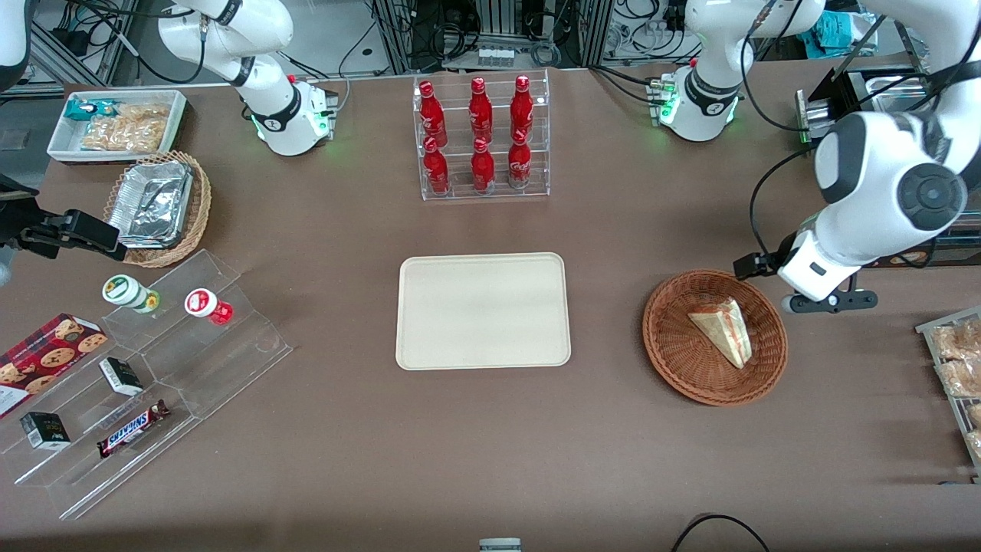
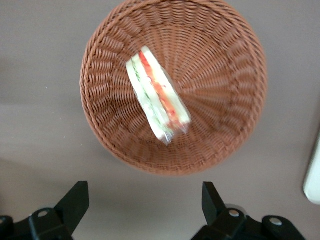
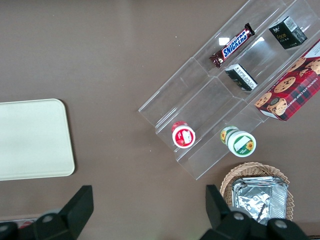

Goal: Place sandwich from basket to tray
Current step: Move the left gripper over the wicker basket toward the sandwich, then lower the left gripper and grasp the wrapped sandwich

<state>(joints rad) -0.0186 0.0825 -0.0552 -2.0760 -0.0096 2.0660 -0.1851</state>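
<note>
The sandwich point(image 1: 724, 328), a pale wedge with red and green layers in clear wrap point(image 2: 157, 95), lies in the round reddish-brown wicker basket point(image 1: 667, 337) point(image 2: 225, 75). My gripper point(image 2: 145, 200) hangs above the bare table just outside the basket's rim, open, with nothing between its black fingers point(image 2: 75, 200). In the front view its hand point(image 1: 812, 276) is beside the basket, toward the working arm's end and slightly farther from the camera. The cream tray point(image 1: 483, 310) lies flat mid-table with nothing on it; its edge point(image 2: 314, 175) shows in the left wrist view.
A clear rack of red bottles point(image 1: 481, 138) stands farther from the camera than the tray. Toward the parked arm's end are a stepped acrylic shelf with snacks point(image 1: 153, 360), a tan basket of foil trays point(image 1: 157, 203) and a white bin point(image 1: 115, 123). Bagged snacks point(image 1: 958, 368) lie at the working arm's end.
</note>
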